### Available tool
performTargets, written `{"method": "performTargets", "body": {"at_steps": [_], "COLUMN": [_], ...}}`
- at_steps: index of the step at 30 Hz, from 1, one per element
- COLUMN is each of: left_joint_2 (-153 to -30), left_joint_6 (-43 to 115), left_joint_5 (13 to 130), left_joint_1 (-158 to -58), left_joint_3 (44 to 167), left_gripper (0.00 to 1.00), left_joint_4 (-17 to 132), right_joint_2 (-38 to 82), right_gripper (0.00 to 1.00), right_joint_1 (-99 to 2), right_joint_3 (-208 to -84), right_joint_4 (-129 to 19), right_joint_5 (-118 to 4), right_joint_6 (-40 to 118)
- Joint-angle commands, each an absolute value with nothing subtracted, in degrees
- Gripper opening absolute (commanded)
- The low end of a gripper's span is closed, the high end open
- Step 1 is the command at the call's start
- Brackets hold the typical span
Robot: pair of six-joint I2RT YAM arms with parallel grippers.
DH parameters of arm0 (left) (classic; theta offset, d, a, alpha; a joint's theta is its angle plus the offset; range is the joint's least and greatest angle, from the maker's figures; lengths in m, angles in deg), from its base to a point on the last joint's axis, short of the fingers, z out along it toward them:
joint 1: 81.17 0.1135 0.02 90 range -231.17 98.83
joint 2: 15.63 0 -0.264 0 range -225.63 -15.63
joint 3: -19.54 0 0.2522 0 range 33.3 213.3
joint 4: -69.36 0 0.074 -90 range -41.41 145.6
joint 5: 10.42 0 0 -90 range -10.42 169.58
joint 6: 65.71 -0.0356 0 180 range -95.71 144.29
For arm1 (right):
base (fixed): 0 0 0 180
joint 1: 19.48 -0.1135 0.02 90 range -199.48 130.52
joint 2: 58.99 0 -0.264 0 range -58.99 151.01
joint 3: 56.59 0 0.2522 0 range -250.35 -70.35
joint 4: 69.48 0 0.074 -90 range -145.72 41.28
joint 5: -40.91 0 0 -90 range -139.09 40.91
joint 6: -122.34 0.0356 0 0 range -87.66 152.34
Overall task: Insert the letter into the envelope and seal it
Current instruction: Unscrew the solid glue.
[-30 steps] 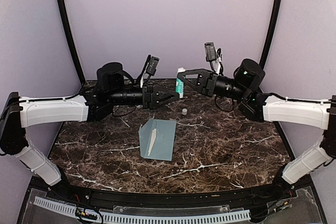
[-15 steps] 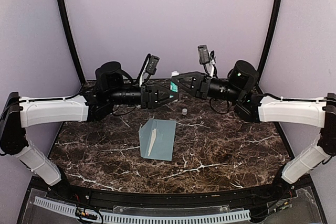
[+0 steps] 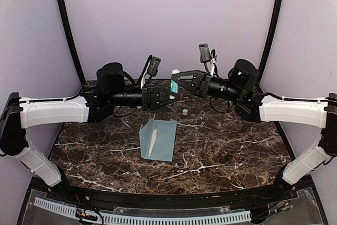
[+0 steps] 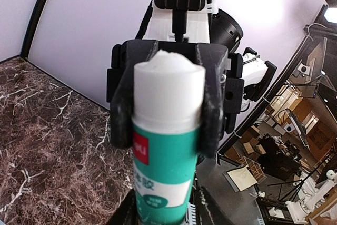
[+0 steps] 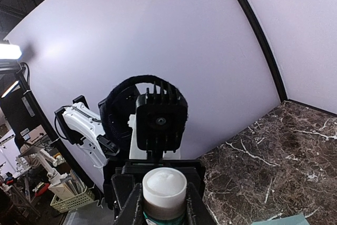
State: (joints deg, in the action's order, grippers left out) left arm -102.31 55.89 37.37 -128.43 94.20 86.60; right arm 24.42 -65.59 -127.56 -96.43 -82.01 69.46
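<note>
A plain lilac backdrop (image 3: 168,19) fills the upper half of the overhead view, framed by two curved black poles (image 3: 67,30) at left and right. Below lies a dark marble-patterned tabletop (image 3: 221,151) veined in white, with a white slotted strip (image 3: 174,218) along the bottom edge. In the right wrist view, a bright lamp (image 5: 9,51) glows at upper left above a pale green basket (image 5: 68,199). The left wrist view's lower right shows a cluttered workshop (image 4: 284,156).

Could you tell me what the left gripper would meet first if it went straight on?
Most likely the glue stick that the right gripper holds out toward it, then that gripper itself; depth is unclear.
</note>
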Motion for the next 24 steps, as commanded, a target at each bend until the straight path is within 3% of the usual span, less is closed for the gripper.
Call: {"method": "performTargets", "body": {"at_steps": [1,14,20,24], "left_joint_2": [-101.9,-101.9,-101.7,-101.8], "left_joint_6": [55.5,55.9,55.9,55.9], "left_joint_5": [37.3,37.5,37.8,37.9], "left_joint_1": [-128.7,-128.7,-128.7,-128.7], "left_joint_3": [93.7,93.2,93.1,93.0], "left_gripper": [0.32,0.33,0.21,0.18], "left_joint_4": [87.2,86.9,87.0,86.8], "right_joint_2": [23.4,22.0,21.8,21.3], "right_gripper": [0.00,0.00,0.00,0.00], "right_joint_1": [-66.0,-66.0,-66.0,-66.0], "right_joint_3": [-128.5,-127.9,-127.6,-127.2], "right_joint_4": [-97.9,-95.6,-95.4,-95.1], "right_joint_5": [-80.6,-78.0,-77.9,-76.9], "right_joint_6": [68.5,66.7,66.4,66.1]}}
